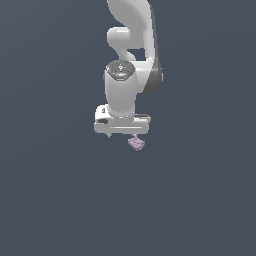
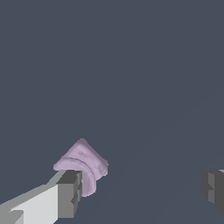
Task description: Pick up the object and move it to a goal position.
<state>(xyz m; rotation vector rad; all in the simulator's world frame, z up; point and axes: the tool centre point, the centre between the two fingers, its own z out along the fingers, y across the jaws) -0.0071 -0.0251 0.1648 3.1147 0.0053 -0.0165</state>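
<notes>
You see the small pale lilac blocky lump point(image 2: 83, 166) touching one dark pad point(image 2: 70, 194), its pointed corner aimed away from that finger. The white gripper point(image 2: 142, 192) has its jaws spread wide, gripping nothing. No tabletop edge shows, and no long axis is clear.

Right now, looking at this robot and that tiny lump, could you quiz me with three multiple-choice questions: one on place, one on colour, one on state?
1. Where is the small pale lilac blocky lump?
A. Just under the white pincer
B. Far off at the exterior view's left
C. On top of the arm

2. What colour is the lump?
A. Red
B. Pale lilac
C. Green

3. How do the pincer's fingers stand?
A. Wide apart
B. Clamped on the lump from both sides
C. Missing

Answers:
1 A, the exterior view shows it right beneath.
2 B, both views show lilac.
3 A, the wrist view shows one finger beside the lump and the other far across.
</notes>
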